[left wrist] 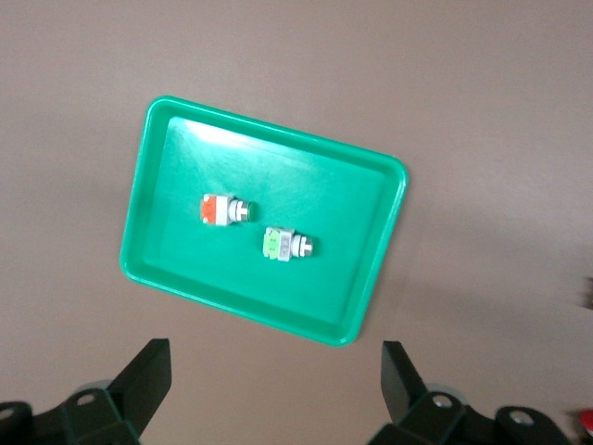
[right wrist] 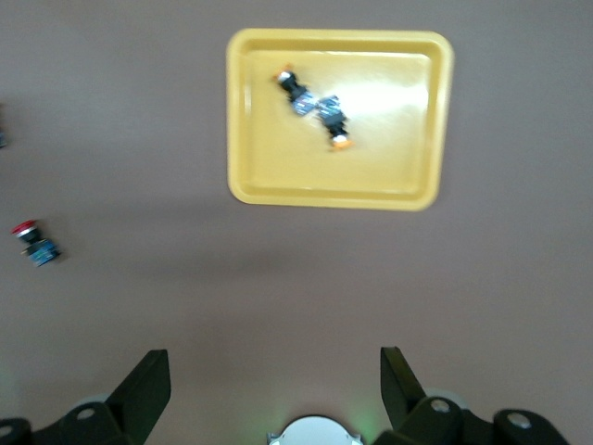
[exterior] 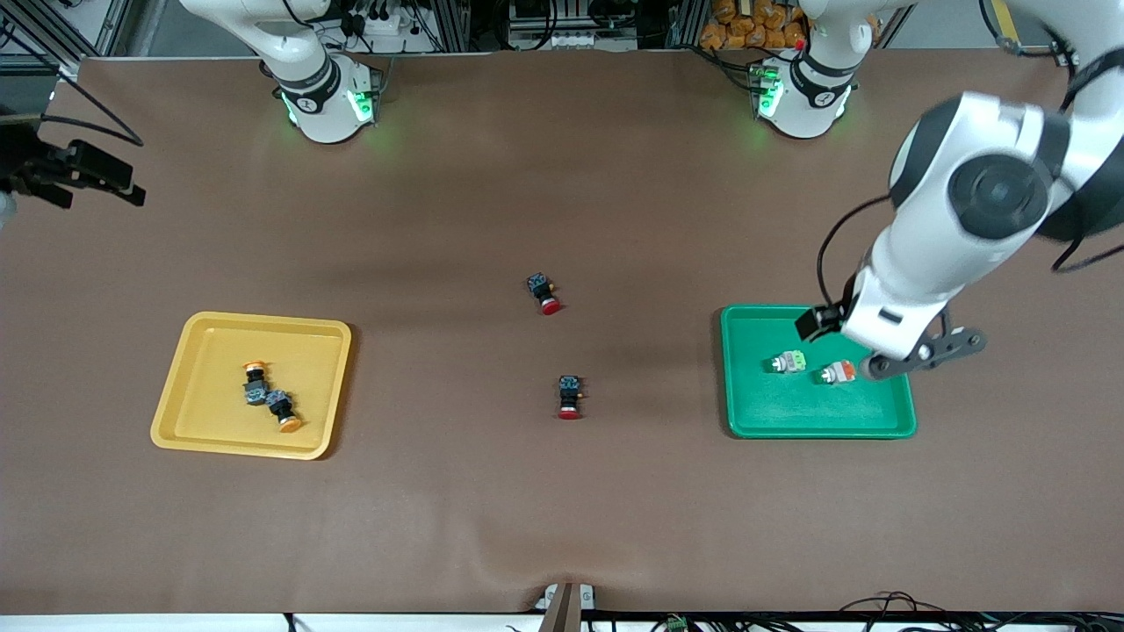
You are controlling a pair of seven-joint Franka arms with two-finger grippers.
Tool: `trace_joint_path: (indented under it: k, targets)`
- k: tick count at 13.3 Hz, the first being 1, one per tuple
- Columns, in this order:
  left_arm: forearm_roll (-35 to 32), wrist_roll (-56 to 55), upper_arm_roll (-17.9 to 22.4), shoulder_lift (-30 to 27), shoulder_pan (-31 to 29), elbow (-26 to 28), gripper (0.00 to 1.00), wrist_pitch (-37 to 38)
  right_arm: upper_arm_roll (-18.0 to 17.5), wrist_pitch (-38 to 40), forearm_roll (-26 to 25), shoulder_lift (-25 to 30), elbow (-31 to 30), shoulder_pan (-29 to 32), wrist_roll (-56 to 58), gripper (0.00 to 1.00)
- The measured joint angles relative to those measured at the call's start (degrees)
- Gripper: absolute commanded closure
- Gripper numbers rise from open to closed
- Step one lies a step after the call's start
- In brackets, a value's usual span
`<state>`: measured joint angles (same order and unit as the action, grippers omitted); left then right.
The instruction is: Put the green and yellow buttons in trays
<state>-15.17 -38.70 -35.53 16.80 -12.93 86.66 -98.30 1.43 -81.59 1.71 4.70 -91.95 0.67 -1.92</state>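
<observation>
The green tray (exterior: pixel 790 412) lies toward the left arm's end of the table and holds two pale grey buttons, one green-capped and one orange-red-capped. They also show in the left wrist view (left wrist: pixel 285 244) (left wrist: pixel 225 210) in the tray (left wrist: pixel 185 250). My left gripper (exterior: pixel 887 347) (left wrist: pixel 273 385) hangs open and empty, high over that tray's edge. The yellow tray (exterior: pixel 219 351) (right wrist: pixel 389 158) holds two orange-yellow-capped buttons (exterior: pixel 255 379) (exterior: pixel 283 411) (right wrist: pixel 295 91) (right wrist: pixel 332 122). My right gripper (right wrist: pixel 273 385) is open and empty, high above the table near its own base, at the left edge of the front view.
Two red-capped black-blue switches (exterior: pixel 543 292) (exterior: pixel 570 397) lie on the brown table between the trays; one shows in the right wrist view (right wrist: pixel 35 243). The right arm's base (right wrist: pixel 315 431) shows below its fingers.
</observation>
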Motion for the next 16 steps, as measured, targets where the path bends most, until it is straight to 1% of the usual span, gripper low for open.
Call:
trace_joint_path:
  k: [1,3,5,6,7,8,10,12,13,16]
  targets:
    - [0.8,0.69,-0.02,-0.77,-0.02,-1.17,0.0,0.9,-0.25,-0.04,-0.84,0.02,0.07,-0.13,-1.61,0.0]
    - [2.91,4.91,-0.01,-1.54,-0.29,-3.68,0.0,2.71,0.39,-0.18,-1.02,0.02,0.68,-0.04,-2.84,0.0]
    - [4.7,10.87,0.35,-3.03,-1.15,-5.1,0.0,4.84,1.4,-0.16,-1.02,0.01,1.19,0.11,-2.91,0.0]
    - [5.37,14.5,1.32,-4.43,-1.31,-5.35,0.0,6.4,1.64,-0.17,-1.02,0.01,1.28,0.13,-2.9,0.0]
    - [6.02,18.26,3.47,-6.25,-0.7,-5.36,0.0,7.78,1.69,-0.18,-1.02,0.01,1.3,0.13,-2.9,0.0]
    - [7.09,21.3,6.89,-8.07,1.0,-5.24,0.0,9.16,1.63,-0.18,-0.96,0.01,1.3,0.12,-2.9,0.0]
    - [11.36,26.54,15.2,-11.47,5.45,-3.76,0.0,11.51,1.52,-0.19,-0.76,0.01,1.3,0.09,-2.9,0.0]
    - [14.4,29.82,22.83,-14.34,9.46,-0.89,0.0,11.93,1.38,-0.24,-0.58,0.0,1.31,0.04,-2.9,0.0]
    - [14.88,30.5,25.1,-15.43,10.86,0.37,0.0,11.93,1.41,-0.15,0.4,-0.03,1.3,0.04,-2.9,0.0]
    - [14.9,30.61,27.91,-17.35,14.05,2.17,0.0,12.59,1.42,2.09,3.6,-0.12,1.07,0.05,-2.91,0.0]
